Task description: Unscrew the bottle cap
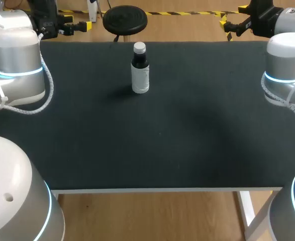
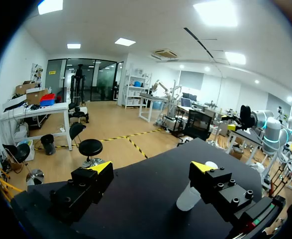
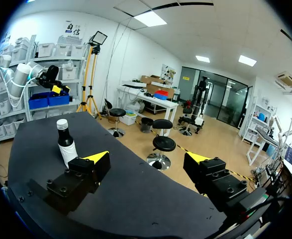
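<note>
Tabletop: the black tabletop (image 1: 162, 150) carried the bottle in its far half
Bottle: the small dark bottle (image 1: 140, 75) stood upright near the far edge, roughly midway between the two arms, with a white label round its body and nothing touching it
Cap: the white screw cap (image 1: 139, 47) sat on the neck, apparently fully on
Left end effector: the left end effector (image 2: 149, 168) was at the far left corner, fingers spread wide with nothing between them; the bottle was ahead, partly hidden behind one finger
Right end effector: the right end effector (image 3: 146, 158) was at the far right corner, also spread and empty; the bottle was well ahead, off to one side
Step in hand: judged to be the approach, with no grasp made yet
Doing it well: one end effector should pinch the labelled body low and firmly, the other should close squarely on the cap from above, and the twist should stay on the bottle's axis
Risk: a narrow, tall bottle would likely tip if nudged sideways before it was held
</note>
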Robot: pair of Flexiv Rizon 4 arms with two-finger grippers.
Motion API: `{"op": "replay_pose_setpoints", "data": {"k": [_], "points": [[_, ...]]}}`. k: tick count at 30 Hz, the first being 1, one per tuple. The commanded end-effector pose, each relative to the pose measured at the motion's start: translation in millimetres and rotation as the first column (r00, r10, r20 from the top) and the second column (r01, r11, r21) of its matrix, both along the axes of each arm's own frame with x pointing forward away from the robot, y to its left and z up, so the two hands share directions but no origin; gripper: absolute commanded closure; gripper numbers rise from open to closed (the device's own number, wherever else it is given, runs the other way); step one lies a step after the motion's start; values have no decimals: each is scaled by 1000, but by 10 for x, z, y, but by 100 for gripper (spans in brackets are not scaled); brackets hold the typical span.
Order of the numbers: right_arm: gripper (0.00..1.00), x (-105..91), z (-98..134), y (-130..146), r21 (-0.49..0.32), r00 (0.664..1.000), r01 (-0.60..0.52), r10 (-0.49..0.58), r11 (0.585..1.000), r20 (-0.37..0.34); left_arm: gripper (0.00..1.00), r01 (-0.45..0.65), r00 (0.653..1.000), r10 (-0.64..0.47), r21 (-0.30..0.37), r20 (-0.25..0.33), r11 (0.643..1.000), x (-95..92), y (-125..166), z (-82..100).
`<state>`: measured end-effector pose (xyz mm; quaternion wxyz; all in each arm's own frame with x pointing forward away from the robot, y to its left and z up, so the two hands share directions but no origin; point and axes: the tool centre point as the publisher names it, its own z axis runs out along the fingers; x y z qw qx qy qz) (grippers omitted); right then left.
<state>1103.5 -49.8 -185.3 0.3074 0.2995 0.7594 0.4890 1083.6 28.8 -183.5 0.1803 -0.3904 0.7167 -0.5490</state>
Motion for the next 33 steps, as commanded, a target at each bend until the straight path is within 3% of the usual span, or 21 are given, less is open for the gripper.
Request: {"op": "replay_pose_setpoints", "data": {"k": [1,14,19,20,21,23,24,25,27,30,31,33], "points": [[0,8,3,0,-1,1000,-1,1,1000,-2,0,2,1000,-2,1,-4,1000,-1,5,9],[0,8,3,0,-1,1000,-1,1,1000,-2,0,2,1000,-2,1,-4,1000,-1,5,9],[0,8,3,0,-1,1000,-1,1,1000,-2,0,244,970,-243,-94,29,965,-68,-70,-46],[0,8,3,0,-1,1000,-1,1,1000,-2,0,318,948,-315,-128,50,939,-94,-82,-53],[0,8,3,0,-1,1000,-1,1,1000,-2,0,420,908,-414,-179,67,890,-123,-93,-54],[0,8,3,0,-1,1000,-1,1,1000,-2,0,476,880,-469,-181,83,861,-131,-100,-77],[0,8,3,0,-1,1000,-1,1,1000,-2,0,538,842,-531,-203,96,818,-155,-106,-92],[0,8,3,0,-1,1000,-1,1,1000,-2,0,548,836,-541,-212,98,809,-167,-101,-102],[0,8,3,0,-1,1000,-1,1,1000,-2,0,642,764,-629,-266,142,719,-207,-88,-119],[0,8,3,0,-1,1000,-1,1,1000,-2,0,716,696,-688,-276,207,641,-254,-83,-148],[0,8,3,0,-1,1000,-1,1,1000,-2,0,730,682,-695,-243,226,638,-267,-91,-165],[0,8,3,0,-1,1000,-1,1,1000,-2,0,772,635,-731,-223,249,595,-305,-114,-191]]}}
